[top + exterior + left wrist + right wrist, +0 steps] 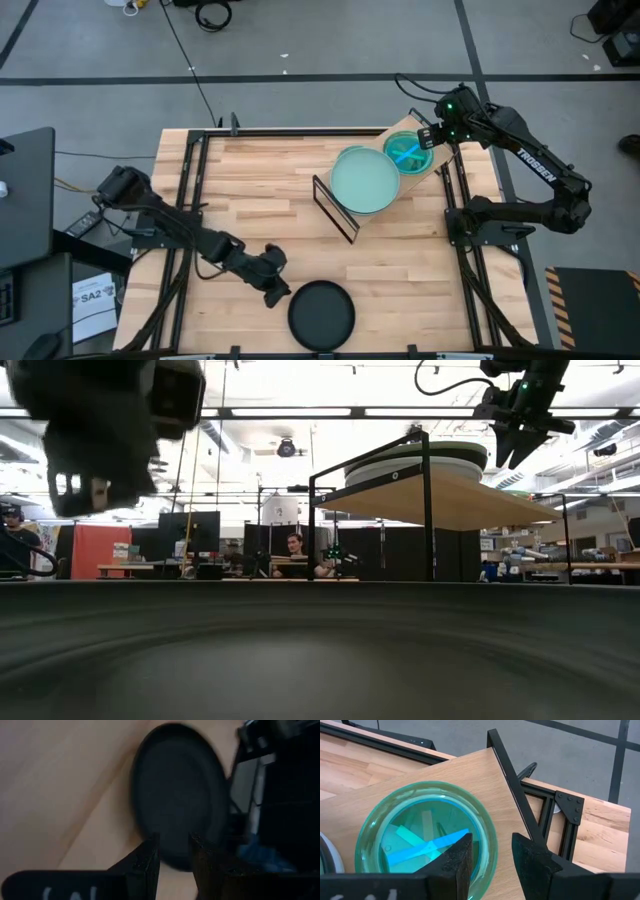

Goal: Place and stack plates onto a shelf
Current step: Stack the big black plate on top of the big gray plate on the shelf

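A black plate (pixel 321 313) lies flat on the tabletop near its near edge and fills the bottom of the low view (pixel 320 650). My left gripper (pixel 272 290) hovers open just left of it, above table height (pixel 100 430); its fingers point at the plate's rim (pixel 170 855). The shelf (pixel 400 130) stands skewed at the far right. On its board lie a mint green plate (pixel 365 180) and a smaller teal plate (pixel 408 153). My right gripper (pixel 428 140) hangs open above the teal plate's rim (pixel 485 845), clear of it in the low view (pixel 520 445).
The shelf's black wire frame (pixel 335 208) juts toward the table's middle. A black rail frame (pixel 190 190) runs along the table's left, right and far edges. Bare wood (pixel 260 180) lies between the left arm and the shelf. People sit in the room behind (pixel 296 555).
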Robot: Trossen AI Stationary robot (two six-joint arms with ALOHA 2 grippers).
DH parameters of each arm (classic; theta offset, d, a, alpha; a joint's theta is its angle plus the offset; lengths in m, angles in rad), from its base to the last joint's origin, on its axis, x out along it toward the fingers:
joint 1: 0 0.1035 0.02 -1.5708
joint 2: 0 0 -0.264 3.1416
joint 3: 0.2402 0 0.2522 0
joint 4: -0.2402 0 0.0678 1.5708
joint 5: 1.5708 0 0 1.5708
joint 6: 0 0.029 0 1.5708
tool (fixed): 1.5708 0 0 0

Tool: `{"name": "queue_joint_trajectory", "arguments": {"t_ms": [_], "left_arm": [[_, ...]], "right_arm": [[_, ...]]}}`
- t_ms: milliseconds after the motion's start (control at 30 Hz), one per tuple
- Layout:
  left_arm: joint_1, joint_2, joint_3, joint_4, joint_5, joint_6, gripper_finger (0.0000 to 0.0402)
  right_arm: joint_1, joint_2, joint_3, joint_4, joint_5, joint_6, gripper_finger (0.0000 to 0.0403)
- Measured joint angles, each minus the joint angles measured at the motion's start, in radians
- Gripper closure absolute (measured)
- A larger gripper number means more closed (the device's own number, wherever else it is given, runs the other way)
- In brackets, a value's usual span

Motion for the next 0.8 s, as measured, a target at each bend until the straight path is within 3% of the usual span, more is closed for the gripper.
{"name": "queue_joint_trajectory", "arguments": {"t_ms": [800], "left_arm": [[0.001, 0.197, 0.0, 0.108, 0.008, -0.032, 0.0295]], "right_arm": [[0.0, 0.0, 0.0, 0.0, 0.001, 0.0, 0.026]]}}
